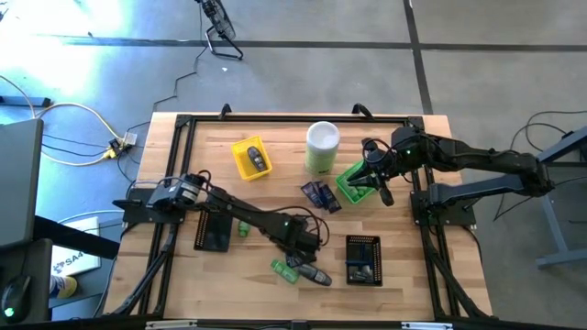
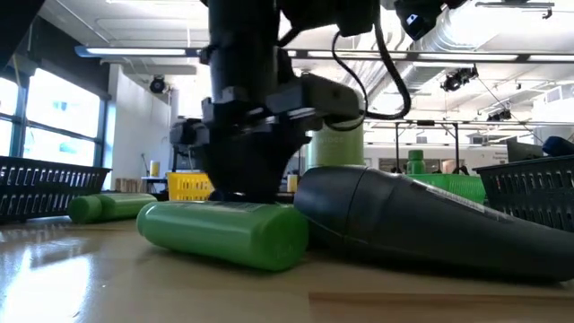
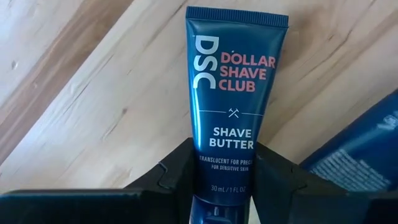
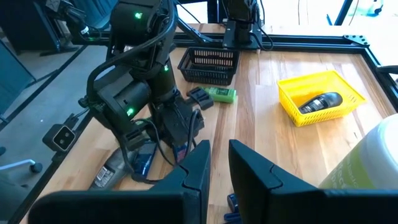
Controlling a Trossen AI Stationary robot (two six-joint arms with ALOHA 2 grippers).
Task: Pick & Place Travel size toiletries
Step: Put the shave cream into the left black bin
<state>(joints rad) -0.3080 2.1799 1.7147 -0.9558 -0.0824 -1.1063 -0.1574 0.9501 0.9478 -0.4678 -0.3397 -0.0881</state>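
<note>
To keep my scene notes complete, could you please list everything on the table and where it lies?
shave butter tube: one, navy, lying front-middle, gripped
navy packets: about two, beside the green tray
green bottles: two, bright green, near the left arm
dark grey oval pieces: one in the yellow tray, one at the front
canister: one, pale green, white lid, back middle
mesh trays: yellow, green, two black
left claw: closed on the tube
right claw: over the green tray
</note>
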